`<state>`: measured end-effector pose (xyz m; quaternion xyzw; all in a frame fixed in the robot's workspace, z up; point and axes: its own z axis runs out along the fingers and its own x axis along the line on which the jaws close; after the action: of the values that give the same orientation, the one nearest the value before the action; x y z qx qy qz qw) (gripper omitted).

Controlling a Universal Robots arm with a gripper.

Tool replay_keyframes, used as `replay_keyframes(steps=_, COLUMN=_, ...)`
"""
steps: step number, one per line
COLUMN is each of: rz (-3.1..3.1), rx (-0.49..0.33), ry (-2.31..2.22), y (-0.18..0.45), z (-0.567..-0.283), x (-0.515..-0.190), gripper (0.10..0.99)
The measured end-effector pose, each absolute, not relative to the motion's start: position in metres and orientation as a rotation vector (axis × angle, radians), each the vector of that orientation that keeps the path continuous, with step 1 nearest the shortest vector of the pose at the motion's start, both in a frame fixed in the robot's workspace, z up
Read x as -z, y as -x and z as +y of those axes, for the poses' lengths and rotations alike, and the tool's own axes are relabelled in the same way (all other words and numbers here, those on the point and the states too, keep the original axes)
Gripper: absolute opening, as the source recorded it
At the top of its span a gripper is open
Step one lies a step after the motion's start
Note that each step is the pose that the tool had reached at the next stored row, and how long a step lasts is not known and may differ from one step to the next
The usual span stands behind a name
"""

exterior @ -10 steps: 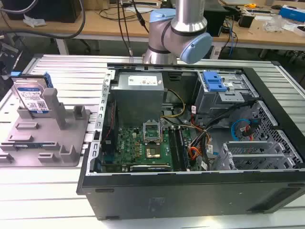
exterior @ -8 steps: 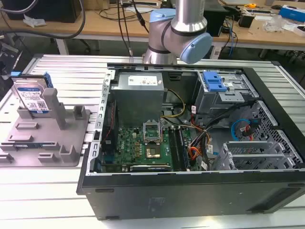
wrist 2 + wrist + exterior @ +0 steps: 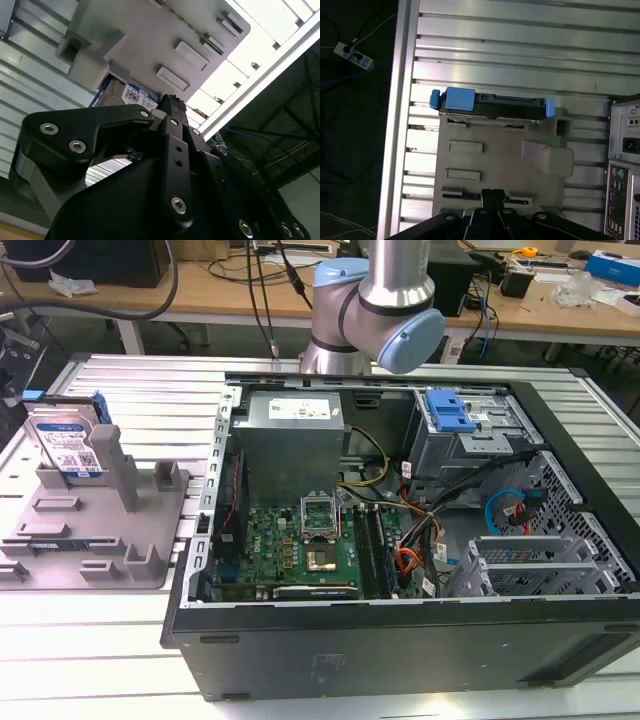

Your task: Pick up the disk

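While the post (image 3: 118, 468) hides one corner, the disk (image 3: 66, 445) stands upright.

Silver metal disk (image 3: 68, 445), paper label, blue plastic rails; matt grey plastic fixture (image 3: 110, 530); ribbed bare-metal table (image 3: 130, 380).

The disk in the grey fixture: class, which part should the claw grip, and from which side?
Probably from above: the disk stands on edge in the grey fixture, its top edge free. Close the claw across its thin thickness, on the two broad faces, midway between the blue end rails.
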<state>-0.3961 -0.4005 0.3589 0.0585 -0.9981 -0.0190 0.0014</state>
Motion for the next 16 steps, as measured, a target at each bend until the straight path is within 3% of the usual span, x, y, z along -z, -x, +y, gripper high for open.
replay_keyframes(steps=9, rz=-3.062, rx=0.058, ry=-0.662, y=0.3961, z=-0.4005, x=-0.3589, gripper=0.114)
replay_keyframes(steps=16, rz=-2.985, rx=0.057, ry=-0.939, y=0.3961, z=-0.4005, x=-0.3588, gripper=0.537)
